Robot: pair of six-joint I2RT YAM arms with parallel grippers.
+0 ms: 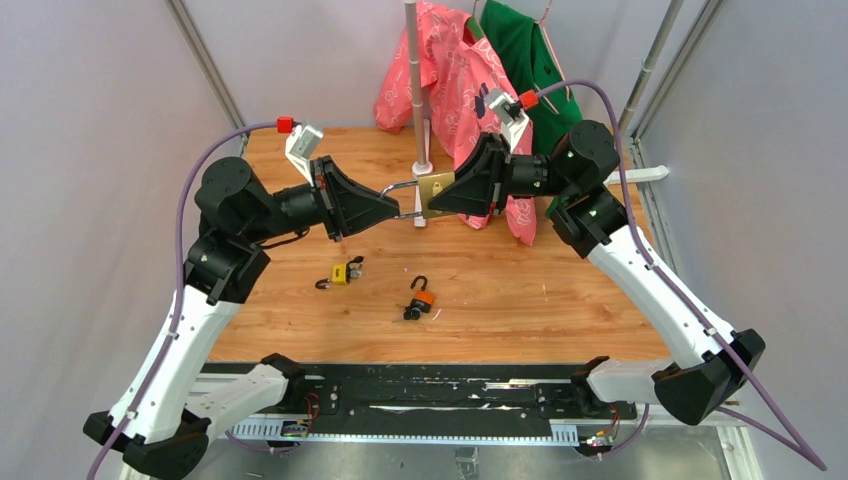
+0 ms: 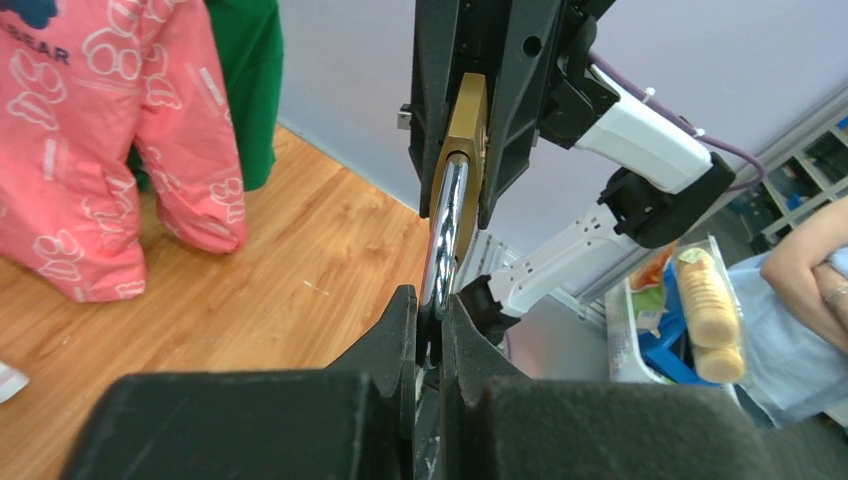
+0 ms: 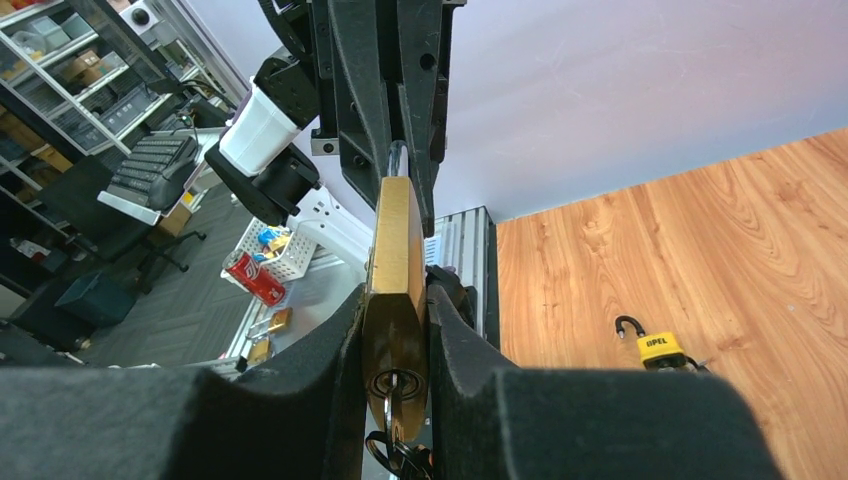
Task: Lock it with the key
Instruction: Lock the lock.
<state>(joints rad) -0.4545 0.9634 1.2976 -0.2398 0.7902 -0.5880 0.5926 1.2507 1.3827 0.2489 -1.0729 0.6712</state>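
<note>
Both my arms meet mid-air above the surface (image 1: pixel 560 290) — left end effector (image 1: pixel 397 211) pinching the shackle of the brass padlock (image 1: pixel 437 186), right end effector (image 1: pixel 434 200) clamped on its body. Down on the wood, near each other: a yellow padlock (image 1: pixel 343 273) and an orange padlock (image 1: pixel 423 297). At the back hang a pink garment (image 1: pixel 450 70) and a green garment (image 1: pixel 520 45) — beside a white pole (image 1: pixel 414 90).

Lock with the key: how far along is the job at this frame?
Done: the brass padlock is held in mid-air between the arms, and a key is already inserted in it. In hand: the left end effector grips the shackle, and the right end effector clamps the padlock's sides. Left: pressing the shackle home and turning the key. Whether it has latched cannot be told.
</note>
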